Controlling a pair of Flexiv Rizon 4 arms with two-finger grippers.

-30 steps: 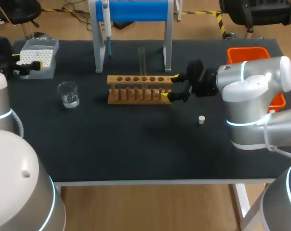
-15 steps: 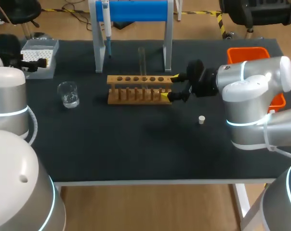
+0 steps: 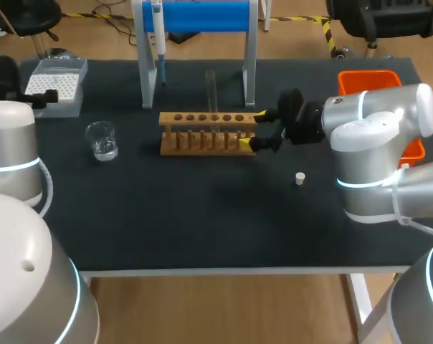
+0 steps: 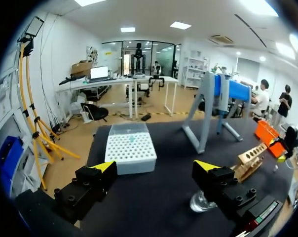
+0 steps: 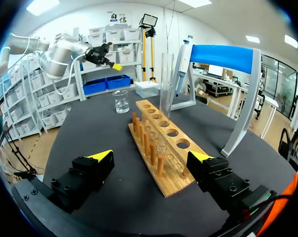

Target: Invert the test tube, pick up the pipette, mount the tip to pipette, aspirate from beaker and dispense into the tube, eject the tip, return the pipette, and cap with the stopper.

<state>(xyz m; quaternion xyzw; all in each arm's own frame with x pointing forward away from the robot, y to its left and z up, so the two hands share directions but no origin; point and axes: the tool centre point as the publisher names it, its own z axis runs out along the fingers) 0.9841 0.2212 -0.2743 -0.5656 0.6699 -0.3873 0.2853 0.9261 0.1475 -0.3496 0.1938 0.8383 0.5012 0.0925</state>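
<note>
Position of the tube (image 3: 211, 87): upright in a back hole of the wooden rack (image 3: 206, 133), mid-surface (image 3: 202, 222). My right claw (image 5: 151, 158) sits at the rack's right end, released and gripping nothing. Its two fingers straddle that end, and I see no contact. The pipette (image 3: 158, 39) hangs on the blue stand (image 3: 202, 16) behind the rack. The beaker (image 3: 102, 140) stands left of the rack with clear liquid in it. The stopper (image 3: 300, 178) lies on the surface to the right of the rack and nearer the front edge, apart from everything else. My left claw (image 4: 156, 168) hangs released near the back-left corner, with the tip box (image 4: 130, 148) just ahead of it. An orange bin (image 3: 370, 77) sits at the back right.
</note>
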